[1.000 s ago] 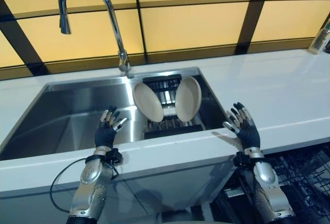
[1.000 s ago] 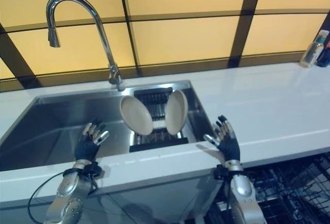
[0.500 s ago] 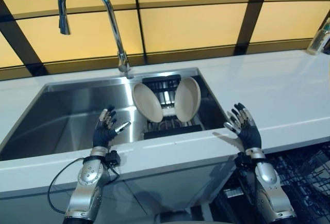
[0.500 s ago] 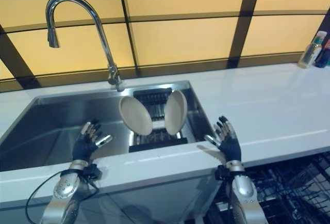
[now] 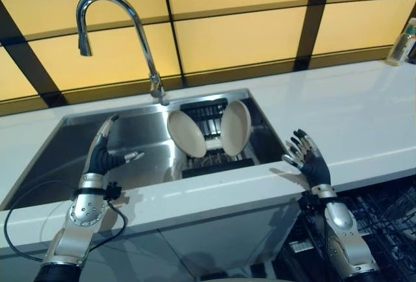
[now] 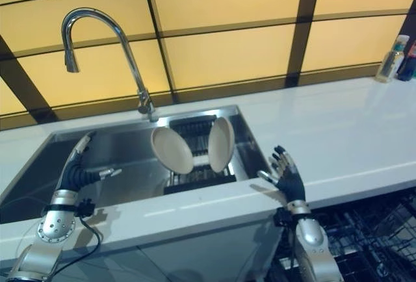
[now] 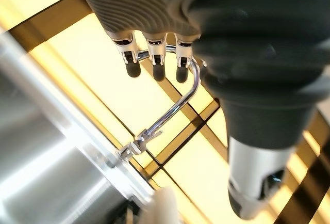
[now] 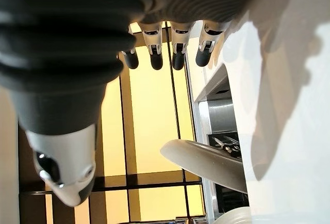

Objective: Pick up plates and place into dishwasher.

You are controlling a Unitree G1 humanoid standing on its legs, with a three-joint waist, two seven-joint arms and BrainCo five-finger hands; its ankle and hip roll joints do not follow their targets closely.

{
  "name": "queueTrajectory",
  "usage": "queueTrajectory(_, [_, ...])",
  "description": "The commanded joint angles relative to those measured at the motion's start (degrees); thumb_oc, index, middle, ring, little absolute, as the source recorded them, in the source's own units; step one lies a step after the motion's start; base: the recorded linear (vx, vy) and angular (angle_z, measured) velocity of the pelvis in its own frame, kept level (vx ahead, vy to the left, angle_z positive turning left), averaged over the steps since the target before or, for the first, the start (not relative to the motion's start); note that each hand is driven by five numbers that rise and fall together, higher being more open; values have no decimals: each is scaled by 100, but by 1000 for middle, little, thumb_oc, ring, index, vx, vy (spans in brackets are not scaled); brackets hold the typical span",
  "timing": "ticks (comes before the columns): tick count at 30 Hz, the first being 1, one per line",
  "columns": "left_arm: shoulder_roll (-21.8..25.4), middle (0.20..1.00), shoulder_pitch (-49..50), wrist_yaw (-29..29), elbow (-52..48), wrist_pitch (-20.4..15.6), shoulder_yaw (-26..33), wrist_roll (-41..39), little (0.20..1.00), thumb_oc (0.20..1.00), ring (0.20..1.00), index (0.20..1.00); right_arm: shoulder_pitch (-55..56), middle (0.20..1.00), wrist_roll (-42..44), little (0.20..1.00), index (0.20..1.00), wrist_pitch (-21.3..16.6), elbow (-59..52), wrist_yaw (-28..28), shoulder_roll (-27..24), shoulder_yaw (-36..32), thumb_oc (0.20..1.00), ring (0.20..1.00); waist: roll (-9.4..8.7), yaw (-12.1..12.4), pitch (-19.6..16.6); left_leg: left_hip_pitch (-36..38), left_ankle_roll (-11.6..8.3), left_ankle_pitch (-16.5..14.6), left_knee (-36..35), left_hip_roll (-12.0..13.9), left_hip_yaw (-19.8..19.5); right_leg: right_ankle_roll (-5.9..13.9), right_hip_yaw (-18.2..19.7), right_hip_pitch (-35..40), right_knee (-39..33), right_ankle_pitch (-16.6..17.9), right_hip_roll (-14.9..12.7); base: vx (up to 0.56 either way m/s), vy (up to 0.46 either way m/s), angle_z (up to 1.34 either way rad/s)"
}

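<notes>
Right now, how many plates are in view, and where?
2. Both stand on edge in the black rack at the sink's right end: the left plate and the right plate, leaning apart. More could be hidden in the dishwasher at lower right.

The two eye views look down from head height, side by side, onto the same counter (image 5: 364,119), sink (image 5: 71,158) and tap (image 5: 117,32), with yellow wall panels behind. The left wrist view looks along the left hand (image 7: 154,33) from very close, facing the tap (image 7: 170,110) and the sink's back rim. The right wrist view looks along the right hand (image 8: 175,22) past the counter edge to a plate (image 8: 206,164) in the sink, which the eye views also show.
</notes>
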Motion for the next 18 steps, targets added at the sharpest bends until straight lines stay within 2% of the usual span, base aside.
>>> queueTrajectory(1, [735,1000,-662,453,390,-429,22,773,1000,1000,1000,1000,-65,1000,168,1000,1000,65,-93,65,-105,-116,1000,1000,-278,-166,-128,-224,-73,-293,-1,-6,83,340,209,-310,47,-135,-219,45,34,-8])
queueTrajectory(10, [1458,1000,-1021,1003,766,-375,-736,1803,1000,1000,1000,1000,59,1000,266,1000,1000,79,-23,77,-282,-73,1000,1000,-185,-441,-41,-203,-7,-331,-1,-66,280,409,421,-413,47,-67,-232,72,39,-10])
queueTrajectory(18, [1771,1000,-1271,1288,936,120,-1362,2504,1000,1000,1000,1000,70,1000,352,1000,1000,77,87,86,-550,-11,1000,1000,-98,-648,153,-259,38,-331,-1,-135,364,460,615,-552,54,-12,-252,56,71,-17])
